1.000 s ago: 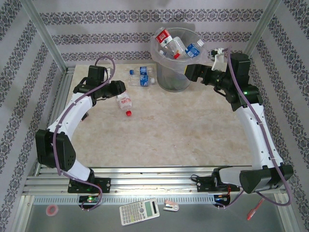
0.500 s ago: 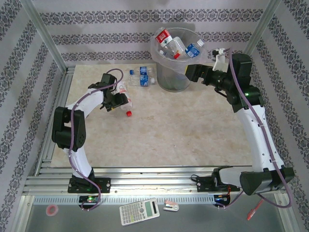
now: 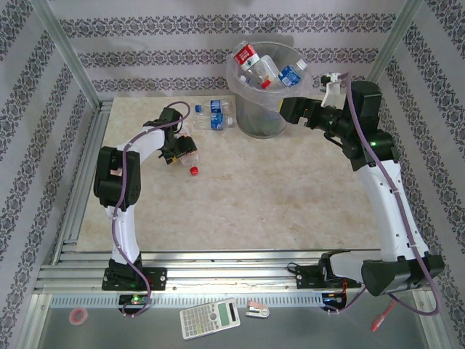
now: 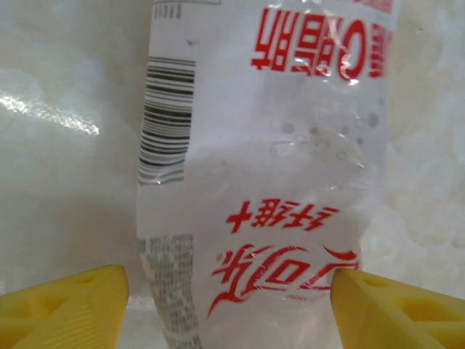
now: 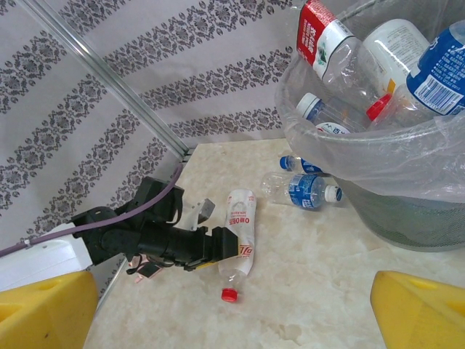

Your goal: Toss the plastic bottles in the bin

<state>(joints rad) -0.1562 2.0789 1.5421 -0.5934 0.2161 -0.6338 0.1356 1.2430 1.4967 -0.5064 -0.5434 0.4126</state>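
Left gripper (image 4: pixel 230 283): swung onto clear red-labelled plastic bottle (image 4: pixel 269 145); jaws widened, astride it
Right gripper (image 5: pixel 231 283): jaws wide, empty
Next: grip

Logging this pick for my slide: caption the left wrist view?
Left gripper, jaws open, straddling a clear red-lettered bottle lying on the marble table.
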